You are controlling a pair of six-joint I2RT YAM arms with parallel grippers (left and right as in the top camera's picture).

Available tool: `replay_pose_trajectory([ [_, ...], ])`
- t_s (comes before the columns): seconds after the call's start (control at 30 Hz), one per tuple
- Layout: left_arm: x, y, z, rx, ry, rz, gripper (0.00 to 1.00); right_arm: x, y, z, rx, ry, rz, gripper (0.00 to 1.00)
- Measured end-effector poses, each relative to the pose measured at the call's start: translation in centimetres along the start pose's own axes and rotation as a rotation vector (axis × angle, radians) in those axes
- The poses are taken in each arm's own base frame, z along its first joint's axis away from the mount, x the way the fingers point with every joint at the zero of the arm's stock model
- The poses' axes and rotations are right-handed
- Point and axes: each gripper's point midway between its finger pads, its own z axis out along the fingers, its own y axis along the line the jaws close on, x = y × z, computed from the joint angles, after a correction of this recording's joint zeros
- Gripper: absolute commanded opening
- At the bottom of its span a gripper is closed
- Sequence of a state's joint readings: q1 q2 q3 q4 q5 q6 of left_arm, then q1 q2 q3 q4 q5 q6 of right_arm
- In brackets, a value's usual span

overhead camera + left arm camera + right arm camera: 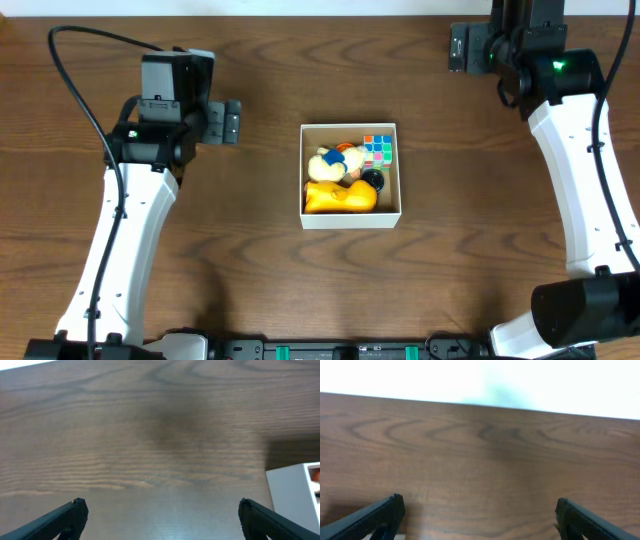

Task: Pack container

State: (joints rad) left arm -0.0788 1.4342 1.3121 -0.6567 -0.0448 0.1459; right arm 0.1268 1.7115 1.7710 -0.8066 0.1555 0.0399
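You see the container (pixel 351 217) in the middle of the table (pixel 250 260), between the two arms. Inside it lie a yellow toy (pixel 340 197), a coloured cube (pixel 378 149) and a soft toy (pixel 328 163). Your left gripper (pixel 228 122) is released, with its fingers wide apart over bare wood, on the left of the container. Your right gripper (pixel 460 47) is released too, near the far edge and well apart from it.

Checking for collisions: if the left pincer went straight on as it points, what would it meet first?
Probably only bare brown wooden table; the square white-walled cardboard container lies beside the line from the left pincer, though depth is unclear.
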Motion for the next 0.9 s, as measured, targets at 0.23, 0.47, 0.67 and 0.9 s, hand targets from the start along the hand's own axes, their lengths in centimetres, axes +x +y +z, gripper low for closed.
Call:
replay_pose_trajectory([
  [0.23, -0.5, 1.4, -5.5, -0.046, -0.091, -0.027, 0.98, 1.5, -0.5, -2.6, 0.004, 0.051, -0.007, 0.99],
  [0.47, 0.8, 2.3, -13.9, -0.067, -0.258, -0.054, 0.98, 1.0, -2.3, -12.7, 0.007, -0.171, 0.030, 0.99],
  [0.67, 5.6, 2.2, -14.5, -0.078, -0.262, -0.092, 0.98, 8.2, -3.4, -15.3, 0.023, -0.248, 0.101, 0.99],
  [0.9, 11.3, 2.0, -11.4, -0.100, -0.165, -0.141, 0.98, 19.1, -3.6, -11.4, 0.055, -0.085, 0.141, 0.99],
])
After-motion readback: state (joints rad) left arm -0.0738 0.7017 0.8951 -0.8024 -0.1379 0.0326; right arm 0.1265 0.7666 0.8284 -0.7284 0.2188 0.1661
